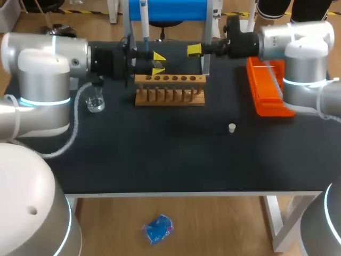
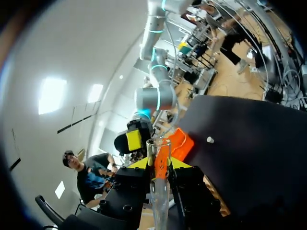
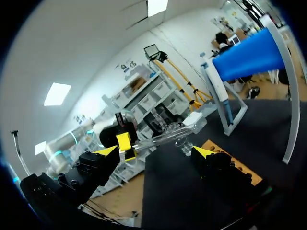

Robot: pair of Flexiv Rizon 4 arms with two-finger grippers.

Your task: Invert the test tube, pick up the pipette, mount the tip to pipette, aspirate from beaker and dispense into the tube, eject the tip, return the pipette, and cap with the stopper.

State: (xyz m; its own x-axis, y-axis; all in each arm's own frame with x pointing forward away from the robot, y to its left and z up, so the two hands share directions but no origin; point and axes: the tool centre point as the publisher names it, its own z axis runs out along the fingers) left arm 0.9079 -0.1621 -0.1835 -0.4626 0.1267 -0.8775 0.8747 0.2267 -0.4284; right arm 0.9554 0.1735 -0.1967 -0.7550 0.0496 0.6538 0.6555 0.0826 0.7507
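Note:
My left gripper (image 1: 157, 63) hangs above the back of the wooden tube rack (image 1: 169, 89), shut on a clear test tube (image 2: 158, 182) that sticks out past its yellow tips. My right gripper (image 1: 194, 50) is a short way to the right of it, facing it with its jaws wide apart and nothing between them. In the right wrist view the test tube (image 3: 163, 138) lies ahead of my right gripper (image 3: 154, 152) and touches neither finger. The pipette (image 1: 144, 21) hangs on its stand at the back. The glass beaker (image 1: 96, 100) stands at the left, and the small white stopper (image 1: 232, 127) lies right of centre.
An orange tip box (image 1: 266, 88) lies along the right side under my right arm. The pipette stand's frame (image 1: 205, 61) rises just behind the rack, close to both grippers. A blue object (image 1: 168, 9) sits at the back edge.

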